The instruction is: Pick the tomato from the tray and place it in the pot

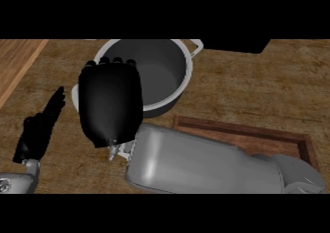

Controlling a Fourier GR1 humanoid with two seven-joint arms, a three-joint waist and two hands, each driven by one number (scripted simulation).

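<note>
The right hand (111, 104) sits in the upper left of the frame, back of the hand toward us, hanging over the left rim of the pot (168, 68). Its fingertips curl down at the top, just at the pot's edge, but what lies under the palm is hidden, so I cannot tell whether it is holding anything. The tomato itself is nowhere to be seen; if it is in that hand, the hand covers it.

The grey forearm (201, 164) sweeps in from the lower right and crosses over the tray (261, 132), whose wooden frame shows at right centre, just below and right of the pot. What can be seen of the tray's inside is bare brown.

The pot is a grey, round vessel with a pale rim and a handle at upper right, standing on the bench (261, 86) at top centre. Its dark interior is partly blocked by the hand.

Over at the left edge, the left hand (40, 129) rests with fingers straight and pointing up, apart from everything else.
</note>
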